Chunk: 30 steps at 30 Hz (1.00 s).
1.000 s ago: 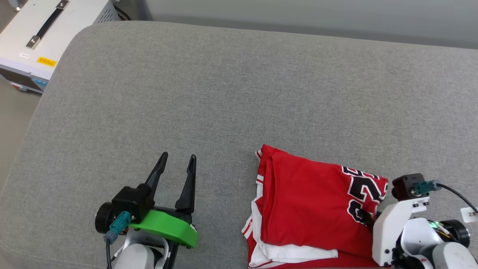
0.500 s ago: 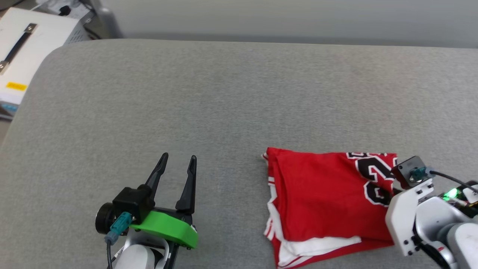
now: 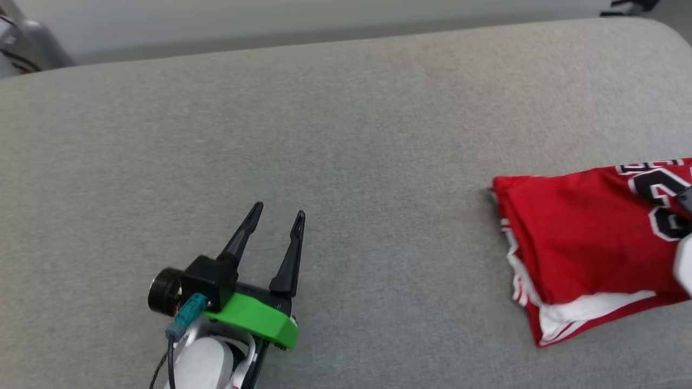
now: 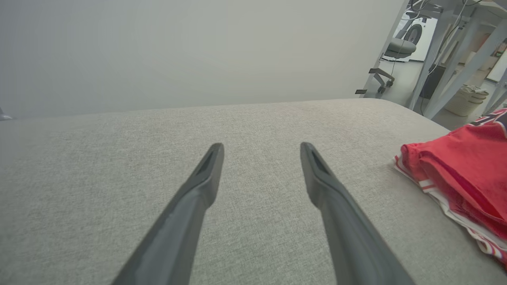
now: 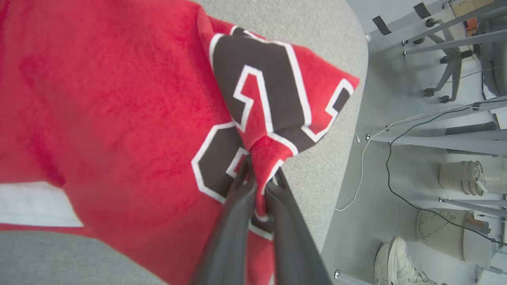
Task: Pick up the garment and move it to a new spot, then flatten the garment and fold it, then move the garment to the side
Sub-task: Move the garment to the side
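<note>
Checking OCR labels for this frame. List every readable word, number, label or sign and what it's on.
"2": big black white-outlined numeral on the red garment, cut by the frame edge; read with some doubt.
Small black lettering above it: too small to read.
Digits bunched in the right gripper, right wrist view: creased, unreadable.
Nothing else legible.

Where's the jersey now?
Folded red jersey T-shirt lies at the head view's right edge on the grey cushion, its lettered corner pinched by the right gripper.
</note>
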Motion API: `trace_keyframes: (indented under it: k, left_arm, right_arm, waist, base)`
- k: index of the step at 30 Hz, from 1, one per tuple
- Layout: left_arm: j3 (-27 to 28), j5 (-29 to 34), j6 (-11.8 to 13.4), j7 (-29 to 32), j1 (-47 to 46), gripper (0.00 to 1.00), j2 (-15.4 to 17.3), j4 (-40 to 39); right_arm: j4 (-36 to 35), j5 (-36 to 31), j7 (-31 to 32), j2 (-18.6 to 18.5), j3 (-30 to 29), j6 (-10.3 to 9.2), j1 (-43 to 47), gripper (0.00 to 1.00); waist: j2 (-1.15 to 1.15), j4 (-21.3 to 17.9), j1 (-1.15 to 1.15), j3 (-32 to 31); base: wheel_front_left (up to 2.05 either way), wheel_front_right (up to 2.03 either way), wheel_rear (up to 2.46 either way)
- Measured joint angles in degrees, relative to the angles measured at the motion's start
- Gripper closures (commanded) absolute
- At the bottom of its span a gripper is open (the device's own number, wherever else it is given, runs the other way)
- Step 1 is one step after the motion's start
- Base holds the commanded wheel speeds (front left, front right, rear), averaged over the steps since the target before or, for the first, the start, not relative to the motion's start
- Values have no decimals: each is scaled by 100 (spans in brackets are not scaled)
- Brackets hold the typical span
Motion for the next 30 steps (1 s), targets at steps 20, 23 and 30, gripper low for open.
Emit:
trace_keyframes:
  k: [20,23,30]
  left_arm:
    - [-400,242,0,225,-911,0,622,-917]
    - [-413,248,0,289,-975,0,656,-1085]
    - [-419,248,23,360,-1096,0,677,-1327]
  right_arm:
    - [3128,-791,-2146,49,-1426,0,-1491,100]
    - [3538,-921,-2419,176,-1666,0,-1779,100]
    - [4283,-1181,-2749,524,-1816,0,-2126,100]
  waist:
    - [0,-762,1,1868]
    - [0,-786,1,2108]
    - [0,-738,1,2478]
  base:
    - [0,0,0]
    - [0,0,0]
    - [0,0,0]
